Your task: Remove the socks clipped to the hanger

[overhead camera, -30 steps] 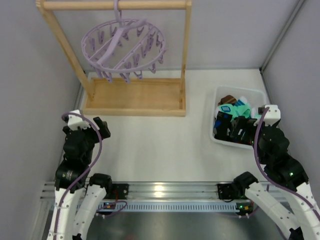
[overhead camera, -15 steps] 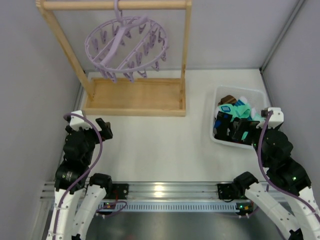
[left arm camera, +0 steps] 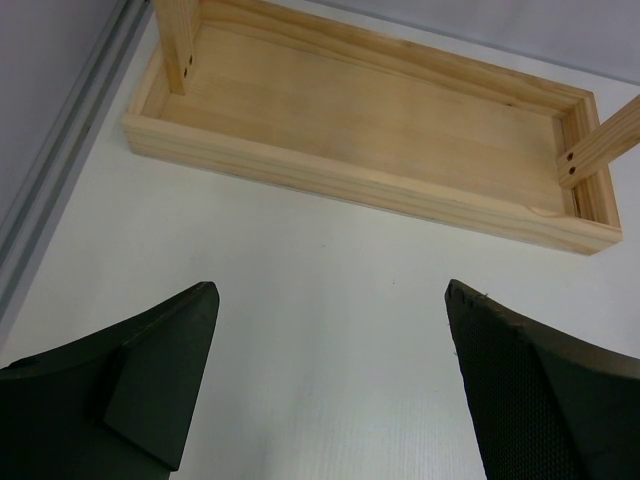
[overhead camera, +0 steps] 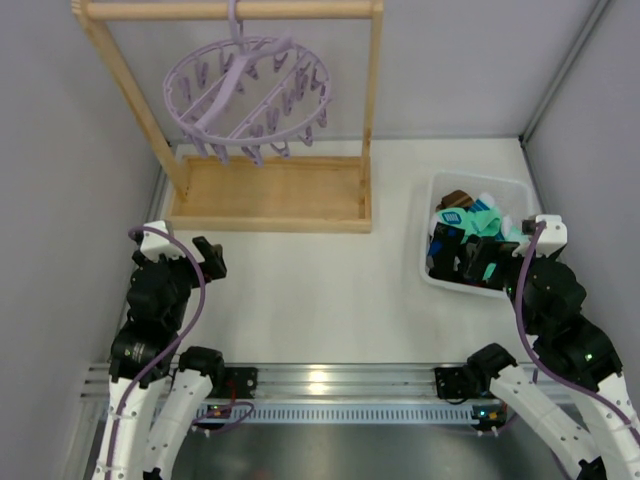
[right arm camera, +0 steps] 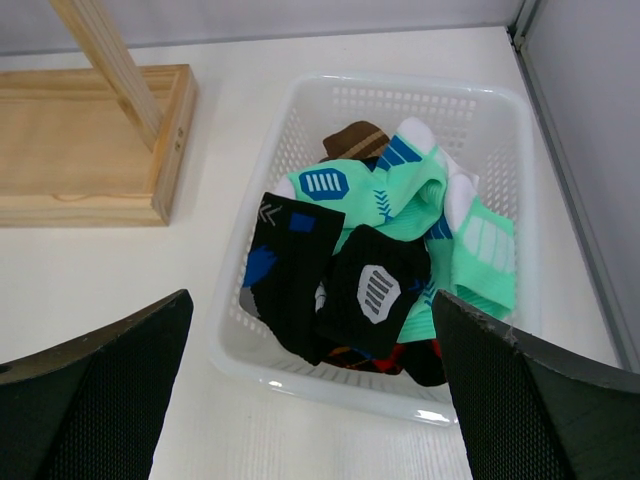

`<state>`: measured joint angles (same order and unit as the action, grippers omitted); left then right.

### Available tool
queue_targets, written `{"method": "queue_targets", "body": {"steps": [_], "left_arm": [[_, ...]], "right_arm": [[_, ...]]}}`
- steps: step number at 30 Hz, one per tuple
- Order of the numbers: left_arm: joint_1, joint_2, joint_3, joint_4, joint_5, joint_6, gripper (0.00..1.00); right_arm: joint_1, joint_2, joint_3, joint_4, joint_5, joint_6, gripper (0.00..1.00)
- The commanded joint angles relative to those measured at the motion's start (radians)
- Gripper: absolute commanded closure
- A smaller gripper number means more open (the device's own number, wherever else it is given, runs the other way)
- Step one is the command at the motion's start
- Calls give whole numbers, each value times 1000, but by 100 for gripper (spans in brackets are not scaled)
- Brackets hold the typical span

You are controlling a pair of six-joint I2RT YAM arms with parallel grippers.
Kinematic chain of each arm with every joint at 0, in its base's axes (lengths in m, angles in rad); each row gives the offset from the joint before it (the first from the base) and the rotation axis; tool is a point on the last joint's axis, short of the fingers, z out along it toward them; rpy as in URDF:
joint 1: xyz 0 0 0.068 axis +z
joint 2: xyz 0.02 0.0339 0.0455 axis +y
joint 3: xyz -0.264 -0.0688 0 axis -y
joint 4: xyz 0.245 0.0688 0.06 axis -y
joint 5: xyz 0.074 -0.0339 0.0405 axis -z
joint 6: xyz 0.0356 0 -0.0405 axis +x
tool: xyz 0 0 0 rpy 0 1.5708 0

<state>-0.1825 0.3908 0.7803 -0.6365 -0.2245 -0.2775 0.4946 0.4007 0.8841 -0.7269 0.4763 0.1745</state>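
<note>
The lilac hanger (overhead camera: 246, 95) hangs by its hook from the wooden rack's top bar, with no sock on its pegs. The socks (right arm camera: 372, 260) lie piled in a white basket (right arm camera: 305, 375): teal, black, brown, a bit of red argyle; the pile also shows in the top view (overhead camera: 466, 235). My right gripper (right arm camera: 312, 345) is open and empty, just above the basket's near edge. My left gripper (left arm camera: 330, 340) is open and empty over bare table, short of the rack's base (left arm camera: 370, 125).
The wooden rack frame (overhead camera: 265, 195) stands at the back left with a tray-like base. The basket (overhead camera: 432, 272) sits at the right, close to the right wall. Grey walls bound the table at left, back and right.
The hanger has swung slightly on its hook. The right gripper drew back a little from the basket a second ago and has since held still. The left arm barely moved.
</note>
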Motion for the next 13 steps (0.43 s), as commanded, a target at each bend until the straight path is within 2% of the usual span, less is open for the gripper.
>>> {"method": "queue_targets", "body": {"steps": [1, 13], "left_arm": [[0, 2, -3, 38, 10, 11, 2], [-2, 8, -4, 40, 2, 11, 2]], "right_arm": [[2, 0, 7, 0, -10, -12, 1], [4, 7, 10, 1, -16, -12, 1]]}}
